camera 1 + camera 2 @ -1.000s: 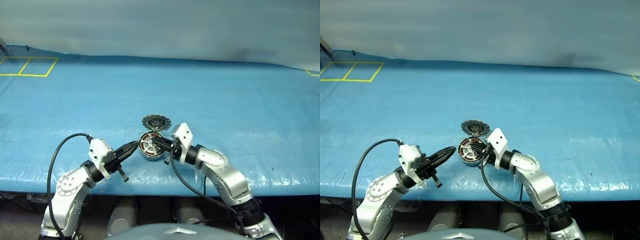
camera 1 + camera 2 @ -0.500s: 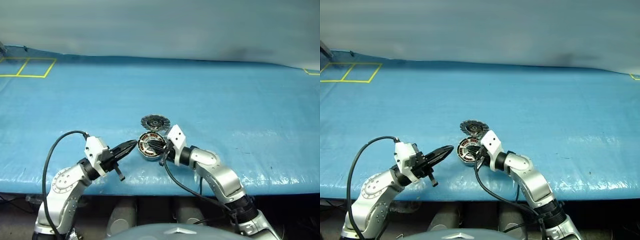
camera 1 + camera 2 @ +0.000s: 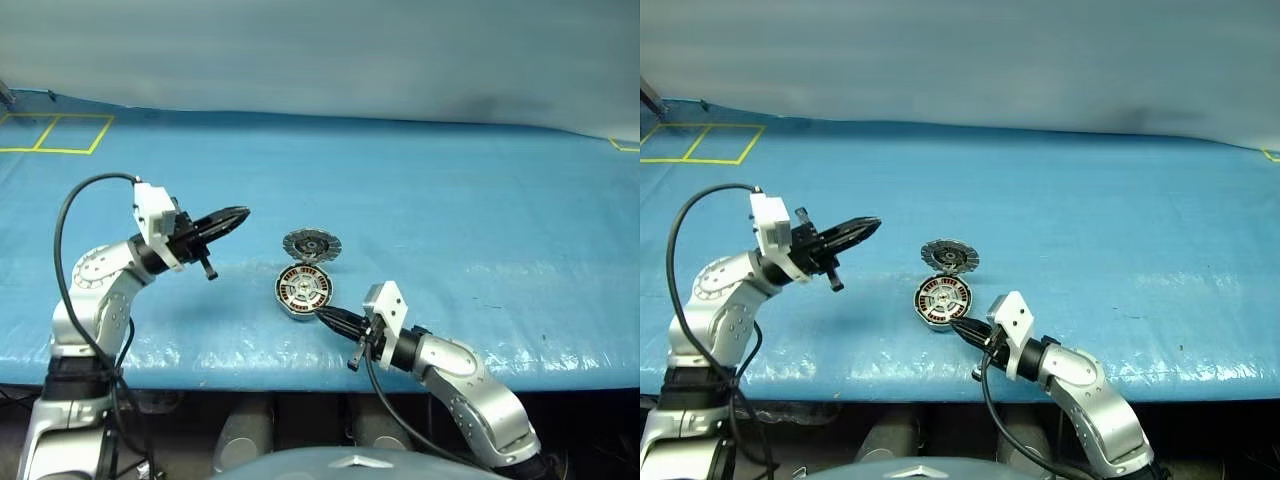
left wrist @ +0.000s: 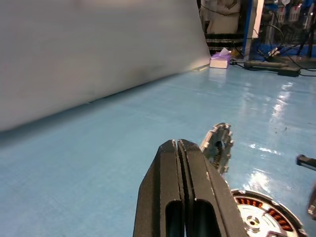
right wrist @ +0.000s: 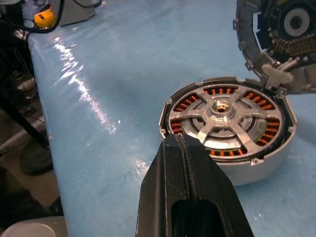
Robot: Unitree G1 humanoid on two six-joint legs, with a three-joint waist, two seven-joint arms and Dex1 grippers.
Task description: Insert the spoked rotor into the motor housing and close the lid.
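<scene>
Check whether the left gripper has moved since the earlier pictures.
Yes. The left gripper has risen and swung away from the round silver motor housing, now farther left of it over the blue table cover.

motor housing (image 3: 942,300), lid (image 3: 949,256) (open), 2 hands apart

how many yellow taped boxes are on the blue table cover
2, side by side at the far left corner of the cover; another yellow mark at the far right edge is cut off.

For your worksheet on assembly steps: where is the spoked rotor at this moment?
The spoked rotor sits inside the motor housing near the front middle of the blue table, just behind the right pincer, with the open lid hinged behind it.
</scene>
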